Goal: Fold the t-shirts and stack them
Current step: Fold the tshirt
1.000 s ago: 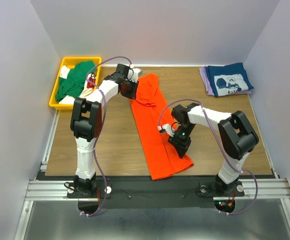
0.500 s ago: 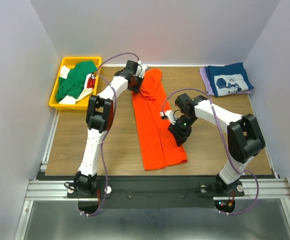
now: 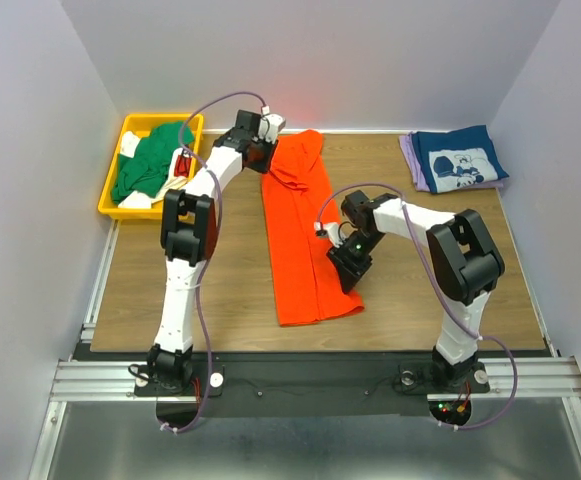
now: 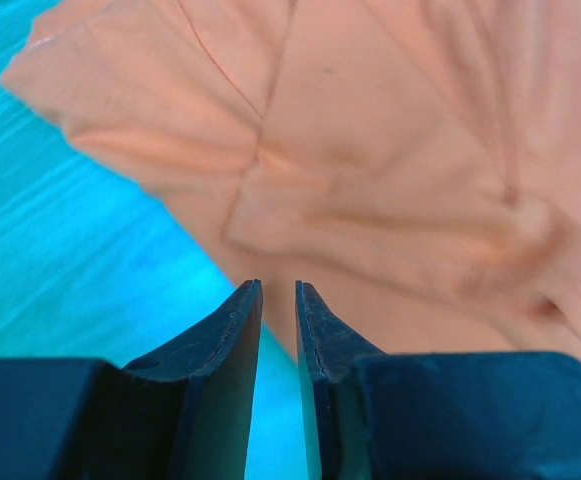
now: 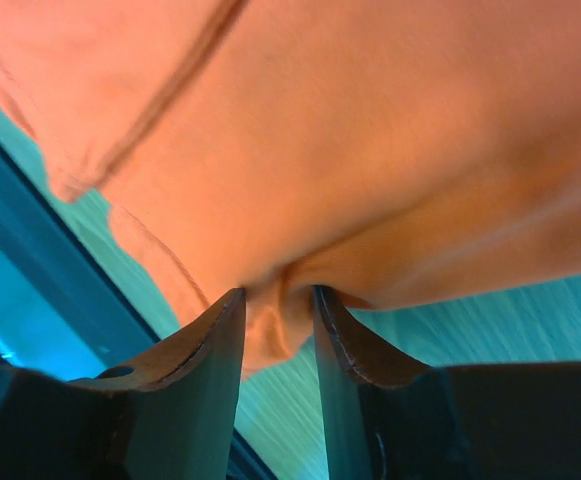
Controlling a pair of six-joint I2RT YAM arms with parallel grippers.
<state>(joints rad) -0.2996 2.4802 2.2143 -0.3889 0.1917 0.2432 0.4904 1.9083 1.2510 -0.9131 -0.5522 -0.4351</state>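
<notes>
With the right gripper [image 5: 275, 310], pinching a soft lump of the orange shirt [image 3: 295, 240] between two dark, smooth, curved fingers [image 5: 205, 350]. Above the pinch in the wrist view, plain taut cloth with one stitched seam running toward the upper right. In the top view, low on the shirt's right edge, just right of frame centre.

With the left gripper [image 4: 278, 295], pressed almost together, only a thin slit between flat, tapering blades. Tips right at the near edge of the cloth, but no fabric is caught. In the top view, at the shirt's far left corner, upper middle of the frame.

Laid out as a long, narrow band down the middle of the wood-grain table [image 3: 170, 290]: matte, bright, rumpled and creased at the far end, flatter with a squarish hem at the near end, one lengthwise fold line along it. In the left wrist view, soft ridges and a thin seam fanning across the cloth.

In the upper right of the top view, folded into a neat square: navy shirt [image 3: 460, 160] with white print, lying on a lavender shirt [image 3: 407, 150] visible only as a thin border at the left and near edges.

In the upper left, heaped loosely in a hard, yellow, rectangular bin [image 3: 150, 118]: green shirt [image 3: 150, 160], crumpled, beside some white cloth [image 3: 135, 200].
</notes>
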